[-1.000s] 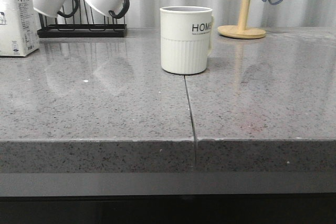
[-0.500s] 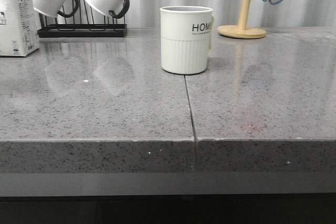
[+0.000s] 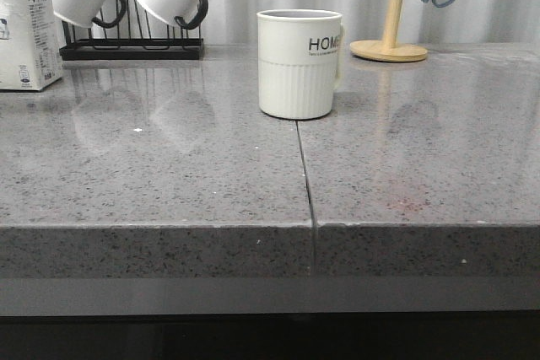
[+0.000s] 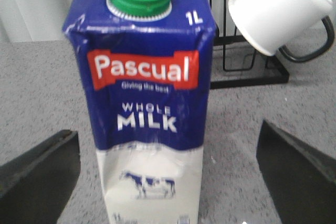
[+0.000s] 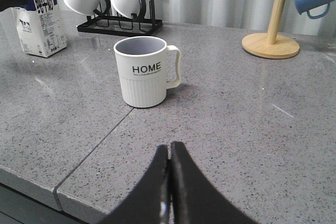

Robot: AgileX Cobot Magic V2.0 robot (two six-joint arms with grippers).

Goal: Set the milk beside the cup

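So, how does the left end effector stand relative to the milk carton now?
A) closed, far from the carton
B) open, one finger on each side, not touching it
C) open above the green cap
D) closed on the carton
B: in the left wrist view the fingers sit wide apart, and the milk carton stands between them with gaps on both sides.

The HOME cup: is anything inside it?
In the right wrist view the cup shows a bare pale inner wall and nothing sticking out; its bottom is hidden by the rim. The milk stands apart.

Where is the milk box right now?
In the front view, the tall white and blue milk carton stands at the grey counter's far left, beside the black mug rack.
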